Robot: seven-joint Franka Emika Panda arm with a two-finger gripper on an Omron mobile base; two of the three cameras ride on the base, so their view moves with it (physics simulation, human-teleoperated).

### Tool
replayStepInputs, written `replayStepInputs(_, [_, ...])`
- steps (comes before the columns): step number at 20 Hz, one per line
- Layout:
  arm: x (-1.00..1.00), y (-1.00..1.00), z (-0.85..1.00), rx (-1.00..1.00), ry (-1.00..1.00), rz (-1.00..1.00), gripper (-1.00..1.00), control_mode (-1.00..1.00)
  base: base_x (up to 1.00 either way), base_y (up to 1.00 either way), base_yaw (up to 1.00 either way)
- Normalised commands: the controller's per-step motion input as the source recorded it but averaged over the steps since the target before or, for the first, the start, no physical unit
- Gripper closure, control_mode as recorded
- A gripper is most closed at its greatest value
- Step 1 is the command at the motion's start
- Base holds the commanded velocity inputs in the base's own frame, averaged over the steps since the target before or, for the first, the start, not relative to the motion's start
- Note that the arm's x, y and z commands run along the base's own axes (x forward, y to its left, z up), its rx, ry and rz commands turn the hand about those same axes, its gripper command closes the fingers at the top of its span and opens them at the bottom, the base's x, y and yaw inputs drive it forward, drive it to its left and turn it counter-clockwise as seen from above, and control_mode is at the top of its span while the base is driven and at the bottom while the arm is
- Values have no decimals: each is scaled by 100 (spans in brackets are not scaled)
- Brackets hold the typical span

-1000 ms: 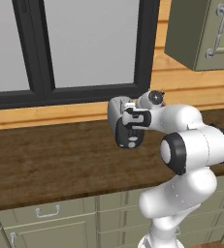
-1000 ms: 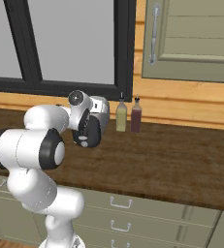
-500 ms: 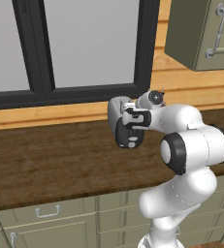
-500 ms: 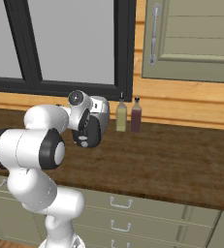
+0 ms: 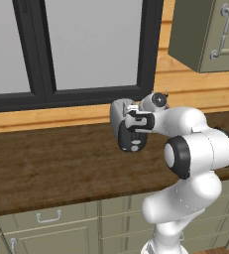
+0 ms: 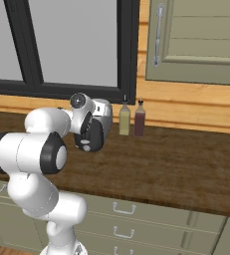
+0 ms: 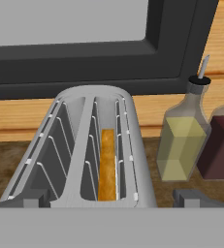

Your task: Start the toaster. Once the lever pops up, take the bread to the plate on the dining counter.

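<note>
Sitting on the wood worktop (image 6: 176, 164) below the black-framed window (image 5: 86, 49), against the back wall: the silver-grey toaster (image 7: 84, 145), its black end panel (image 5: 132, 139) facing the robot. Holding the bread (image 7: 106, 164) edge-up in the right-hand slot, sunk deep between the wire guides, tan with a darker orange crust; left-hand slot lying bare. Standing just beside the toaster, on its right in the hand view: an oil bottle (image 7: 181, 140) of yellow-green liquid with a dark cap and spout, then a dark red bottle (image 7: 220, 145) touching or nearly touching it. Hovering over the toaster's near end: the gripper (image 7: 111, 196), jaws spread wide and grasping nothing, fingertips (image 7: 193, 197) straddling the toaster body. Hanging above right: a grey-green wall cabinet (image 6: 201, 40); running under the worktop: drawer fronts (image 6: 131, 224).
</note>
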Motion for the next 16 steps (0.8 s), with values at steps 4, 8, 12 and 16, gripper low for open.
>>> replayStepInputs(4, [0,0,0,0,0,0,-100,-100,0,0,0])
replayStepInputs(8, [0,0,0,0,0,0,-100,-100,0,0,0])
replayStepInputs(12, [0,0,0,0,0,0,-100,-100,0,0,0])
replayStepInputs(16, [0,0,0,0,0,0,-100,-100,0,0,0])
